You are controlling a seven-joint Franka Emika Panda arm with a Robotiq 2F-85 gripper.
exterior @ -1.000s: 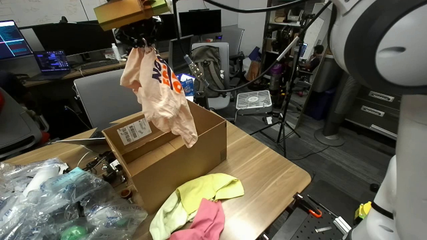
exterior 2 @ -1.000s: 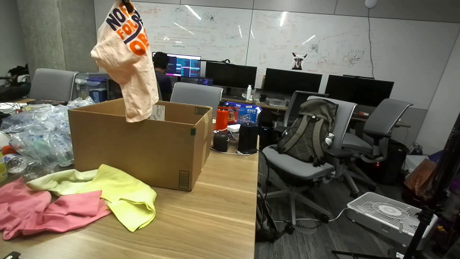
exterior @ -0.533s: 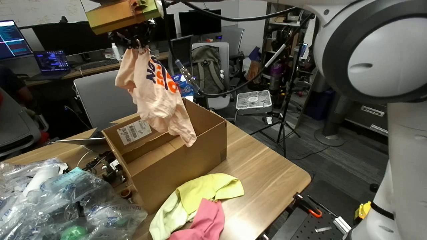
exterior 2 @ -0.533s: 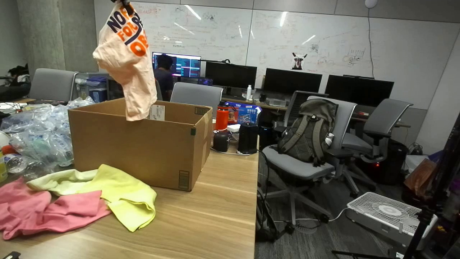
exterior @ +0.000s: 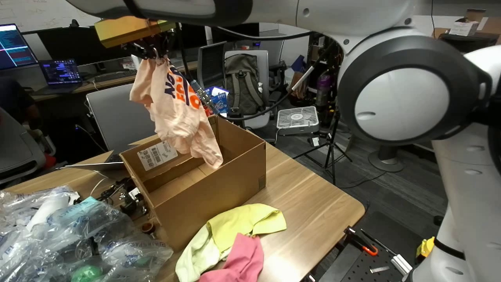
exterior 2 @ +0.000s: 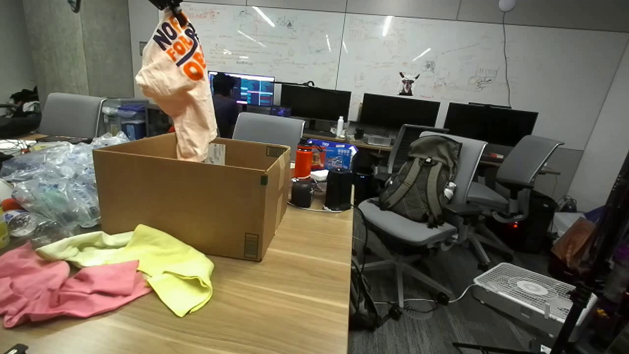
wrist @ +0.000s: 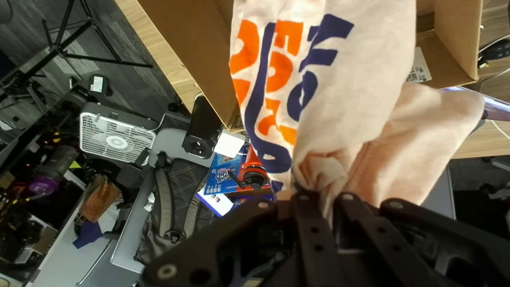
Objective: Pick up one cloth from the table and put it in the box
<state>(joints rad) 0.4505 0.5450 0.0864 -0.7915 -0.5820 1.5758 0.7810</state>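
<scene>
A peach cloth with orange and navy lettering hangs from the gripper, over the open-topped cardboard box. Jaws nearly together, a gathered fold of that cloth pinched between them, as the wrist view shows; the rest drapes loose and creased. In an exterior view its lower end goes out of sight behind the box's near wall; how deep it reaches, cannot tell. Box upright on the wood table, white label on the inside of one wall. Just beside it, in both exterior views, a yellow-green cloth lying rumpled, a pink cloth partly over it. On another side, clear plastic packaging in a heap; red bottle near the box too. Past the table edge, a backpack on a grey chair, white fan on the floor. Arm stretches across the top of an exterior view.
</scene>
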